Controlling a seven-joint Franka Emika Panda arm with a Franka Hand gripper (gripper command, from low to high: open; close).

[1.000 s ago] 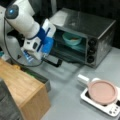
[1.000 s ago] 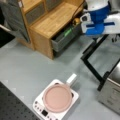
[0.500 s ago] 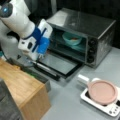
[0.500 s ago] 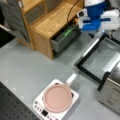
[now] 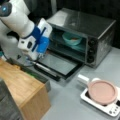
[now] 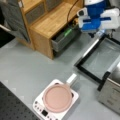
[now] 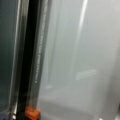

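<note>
**Gripper at the open oven door**

At the outer edge of the lowered oven door [image 5: 56, 65], the gripper [image 5: 33, 58] is seen hanging just above the door's handle bar [image 5: 46, 68]; in a front view it is placed over the far corner of the door [image 6: 101, 33]. The jaws are spread below the blue and white wrist housing. In the wrist view, the door's glass pane [image 7: 80, 60] and its dark frame strip [image 7: 27, 62] are seen close up.

The door is swung fully down and lies about level. Behind the gripper, the toaster oven [image 5: 100, 30] stands open, and a teal bowl [image 5: 72, 38] is seen on its rack. Beside the gripper, an open drawer [image 6: 65, 37] of the wooden cabinet [image 6: 50, 22] is noted. Well apart from the gripper, a pink pan [image 6: 58, 97] rests on a small white cooker [image 6: 72, 106] on the grey table [image 6: 30, 67].

Handling, as judged: the door is stiff and hinged, metal-framed, and its glass is likely smooth and breakable. The handle bar along the free edge is judged the soundest place for a hold; the pane should be avoided.
</note>
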